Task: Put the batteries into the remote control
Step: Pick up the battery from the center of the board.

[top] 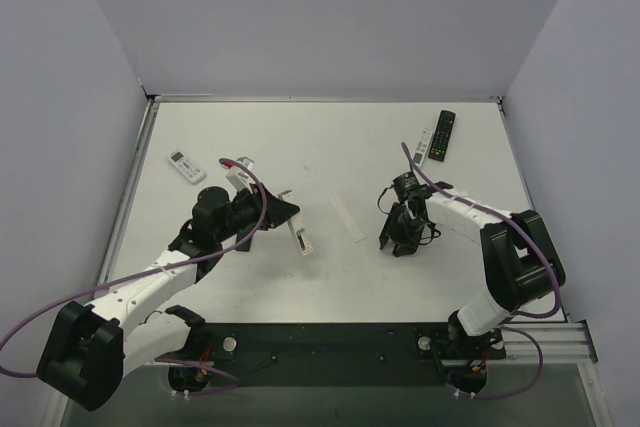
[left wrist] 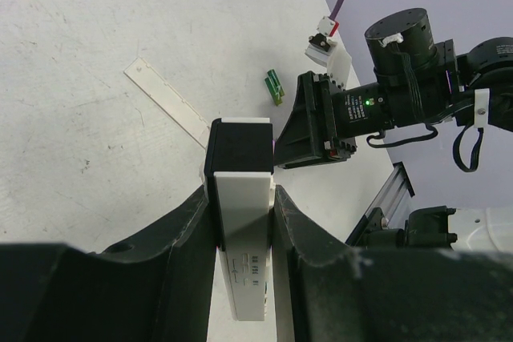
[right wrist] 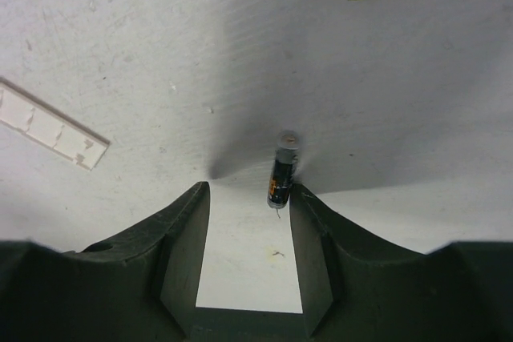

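1. Firmly, the left claw [left wrist: 242, 196] clamps the white remote control [left wrist: 239, 158] between both fingers, and the remote's dark end juts out past the fingertips.
2. Meanwhile the right claw [right wrist: 247, 194] stands open, with a dark battery [right wrist: 280, 182] touching the inner face of one finger [right wrist: 313, 230].
3. Ahead of that claw, apart from it, two green batteries [left wrist: 275, 86] lie on the table [top: 300, 147].
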### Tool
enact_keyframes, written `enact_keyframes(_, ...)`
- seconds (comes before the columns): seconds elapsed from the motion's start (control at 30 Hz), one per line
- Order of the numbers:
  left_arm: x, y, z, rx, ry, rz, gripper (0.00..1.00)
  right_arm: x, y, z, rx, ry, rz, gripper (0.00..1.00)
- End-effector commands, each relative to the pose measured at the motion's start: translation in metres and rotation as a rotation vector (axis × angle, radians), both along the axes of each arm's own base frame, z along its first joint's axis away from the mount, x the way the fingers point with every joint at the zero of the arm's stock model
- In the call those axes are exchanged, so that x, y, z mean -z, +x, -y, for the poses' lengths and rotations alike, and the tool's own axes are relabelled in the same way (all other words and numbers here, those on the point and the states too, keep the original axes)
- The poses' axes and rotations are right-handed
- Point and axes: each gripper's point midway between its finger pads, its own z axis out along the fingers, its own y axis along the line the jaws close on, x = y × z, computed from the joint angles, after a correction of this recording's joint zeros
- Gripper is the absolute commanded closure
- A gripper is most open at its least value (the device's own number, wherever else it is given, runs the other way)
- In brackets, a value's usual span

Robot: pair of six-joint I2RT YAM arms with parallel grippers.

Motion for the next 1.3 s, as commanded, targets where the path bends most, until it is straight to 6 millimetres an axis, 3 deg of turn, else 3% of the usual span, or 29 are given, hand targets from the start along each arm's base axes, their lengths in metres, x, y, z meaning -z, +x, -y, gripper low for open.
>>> enact_keyframes(0.0,-0.025,0.005,0.005,0.008,-0.049,0.065,1.0,0.005,-0.012,-0.012,-0.068,0.03,-0.058,0.6)
enact_keyframes(0.3,-0.026,0.005,0.005,0.008,-0.05,0.07,1.0,0.004,0.006,-0.028,-0.081,0.063,-0.021,0.58)
enact_keyframes(0.5,-0.028,0.005,0.004,0.008,-0.052,0.074,1.0,0.003,0.022,-0.038,-0.108,0.068,0.025,0.51)
enact_keyframes(0.7,-0.029,0.005,0.004,0.007,-0.051,0.079,1.0,-0.034,0.022,-0.061,-0.32,0.152,0.121,0.45)
enact_keyframes(0.87,-0.029,0.006,0.003,0.004,-0.055,0.083,1.0,-0.055,0.019,-0.035,-0.52,0.047,0.209,0.45)
enact_keyframes(1.1,-0.031,0.006,0.004,0.007,-0.067,0.083,1.0,-0.05,0.014,0.011,-0.74,-0.173,0.163,0.47)
enact_keyframes(1.27,-0.033,0.005,0.005,0.011,-0.079,0.08,1.0,-0.037,0.012,0.015,-0.766,-0.175,0.103,0.55)
